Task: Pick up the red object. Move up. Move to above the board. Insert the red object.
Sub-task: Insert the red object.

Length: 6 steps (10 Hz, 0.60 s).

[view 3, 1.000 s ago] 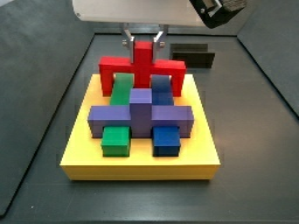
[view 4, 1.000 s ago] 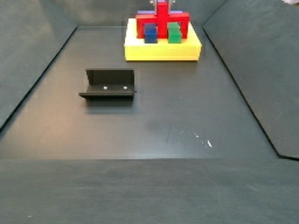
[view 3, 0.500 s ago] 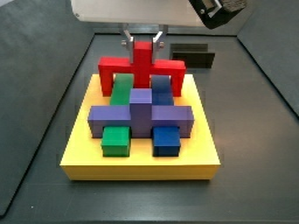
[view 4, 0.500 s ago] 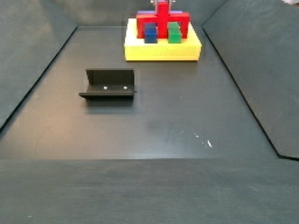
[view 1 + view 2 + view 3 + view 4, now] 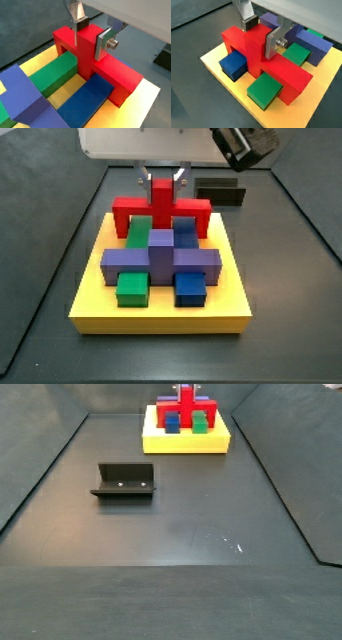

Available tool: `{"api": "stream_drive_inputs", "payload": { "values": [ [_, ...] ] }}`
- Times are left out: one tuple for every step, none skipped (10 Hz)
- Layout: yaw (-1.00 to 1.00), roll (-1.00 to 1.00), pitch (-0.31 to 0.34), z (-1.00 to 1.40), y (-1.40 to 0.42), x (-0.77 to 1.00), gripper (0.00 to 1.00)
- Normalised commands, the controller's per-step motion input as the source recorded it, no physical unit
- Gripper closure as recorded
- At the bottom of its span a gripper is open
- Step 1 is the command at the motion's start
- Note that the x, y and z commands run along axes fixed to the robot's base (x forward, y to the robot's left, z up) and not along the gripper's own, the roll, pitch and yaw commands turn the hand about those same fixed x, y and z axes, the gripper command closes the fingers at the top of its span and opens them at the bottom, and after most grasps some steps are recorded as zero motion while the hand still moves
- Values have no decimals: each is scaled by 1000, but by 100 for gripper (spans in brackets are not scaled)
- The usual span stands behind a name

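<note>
The red object (image 5: pixel 162 203) stands at the far end of the yellow board (image 5: pixel 162 312), its legs straddling a green block (image 5: pixel 47 75) and a blue block (image 5: pixel 83 100). Its central post (image 5: pixel 85 50) points up. My gripper (image 5: pixel 92 35) is above it, with one finger (image 5: pixel 104 44) flat on one side of the post and the other finger's pad (image 5: pixel 81 24) against the opposite side. Both wrist views show it shut on the post (image 5: pixel 254 47). A purple cross-shaped piece (image 5: pixel 160 261) lies in front of the red one. In a side view the board (image 5: pixel 186 442) is far off.
The fixture (image 5: pixel 124 482) stands on the dark floor, left of centre. A small black box (image 5: pixel 222 196) sits behind the board on the right. Smaller green (image 5: pixel 131 288) and blue (image 5: pixel 191 288) blocks sit at the board's near end. Dark walls enclose the floor.
The red object has moved down slightly on the board. The white wrist housing above it has shifted slightly in the side view.
</note>
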Motion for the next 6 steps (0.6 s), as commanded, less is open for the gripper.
{"api": "stream_drive_inputs", "payload": {
  "values": [
    [-71,-26,-44,-337,0,0,100],
    [-23,-23,-56,-397,0,0,100],
    [-23,0,-96,-531,0,0,100],
    [-34,-6,-81,-543,0,0,100],
    [-29,-10,-59,-383,0,0,100],
    [0,0,0,0,0,0,100]
  ]
}}
